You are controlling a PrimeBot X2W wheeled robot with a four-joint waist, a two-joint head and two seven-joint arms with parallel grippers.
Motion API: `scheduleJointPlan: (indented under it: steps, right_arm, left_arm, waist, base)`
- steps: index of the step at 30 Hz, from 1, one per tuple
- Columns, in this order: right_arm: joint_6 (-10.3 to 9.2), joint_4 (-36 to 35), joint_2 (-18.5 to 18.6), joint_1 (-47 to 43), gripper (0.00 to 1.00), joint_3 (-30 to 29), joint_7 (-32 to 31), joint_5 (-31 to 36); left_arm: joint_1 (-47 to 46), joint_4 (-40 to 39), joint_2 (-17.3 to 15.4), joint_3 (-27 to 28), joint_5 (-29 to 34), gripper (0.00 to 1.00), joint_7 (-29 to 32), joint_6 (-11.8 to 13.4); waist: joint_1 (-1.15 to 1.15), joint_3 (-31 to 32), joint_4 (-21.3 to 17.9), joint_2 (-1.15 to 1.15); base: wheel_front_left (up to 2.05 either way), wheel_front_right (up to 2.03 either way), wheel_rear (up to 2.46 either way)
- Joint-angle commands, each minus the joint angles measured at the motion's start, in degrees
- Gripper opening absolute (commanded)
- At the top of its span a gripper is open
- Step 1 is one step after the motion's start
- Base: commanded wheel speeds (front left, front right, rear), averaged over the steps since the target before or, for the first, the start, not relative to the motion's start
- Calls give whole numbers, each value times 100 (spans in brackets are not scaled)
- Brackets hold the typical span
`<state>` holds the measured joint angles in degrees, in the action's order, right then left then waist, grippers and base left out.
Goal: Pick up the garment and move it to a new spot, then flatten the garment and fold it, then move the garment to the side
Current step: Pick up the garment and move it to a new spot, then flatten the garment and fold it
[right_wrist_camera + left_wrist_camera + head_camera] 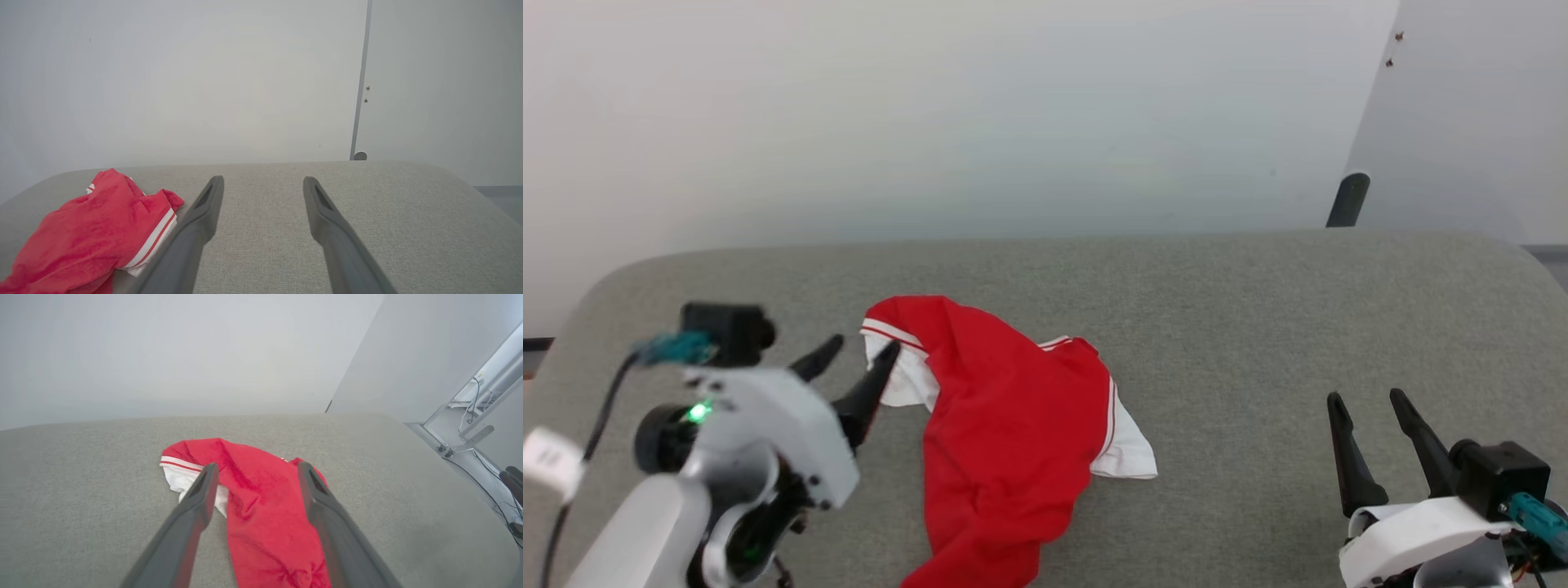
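Since the garment (1013, 425) lies crumpled on the tabletop (1258, 327), left pincer (866, 345) and right pincer (1365, 396) released, flattening seems next: grip 2 edges.

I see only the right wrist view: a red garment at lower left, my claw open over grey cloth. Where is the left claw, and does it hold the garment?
Observer: The left claw is open and holds nothing; its tips are at the far left corner of the garment.
Operator: What is on the garment's side away from me?
Observer: A second white sleeve, beside the left claw.
Operator: How far is my claw from it?
Observer: The right claw stands well apart, with bare grey surface between.
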<state>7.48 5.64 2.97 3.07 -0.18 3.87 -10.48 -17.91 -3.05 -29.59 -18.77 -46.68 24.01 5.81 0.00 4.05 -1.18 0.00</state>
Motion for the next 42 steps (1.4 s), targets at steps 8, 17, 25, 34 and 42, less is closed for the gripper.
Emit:
scheduleJointPlan:
  steps: [8,17,25,34,42]
  right_arm:
    - [2,96,72,-184,100,-61,116,52]
    - [2,107,59,-304,100,-259,132,102]
    - [2,109,40,-389,100,-288,111,119]
    - [2,62,19,-487,100,-335,100,149]
    - [2,52,11,-475,100,-286,88,146]
  left_arm:
    - [872,-36,-235,444,389,100,-1513,-302]
    - [1704,120,-322,850,539,100,-2735,-396]
    - [2299,299,-310,1123,524,100,-3333,-318]
    - [2718,167,-257,1346,445,100,-3569,-192]
    - [2793,78,-268,1358,444,100,-3604,-150]
  waist:
    - [0,161,148,0]
    - [0,276,303,0]
    - [0,365,454,0]
    - [0,410,613,0]
    - [0,400,685,0]
  base:
    - [0,0,0]
    - [0,0,0]
    - [0,0,0]
    - [0,0,0]
    - [0,0,0]
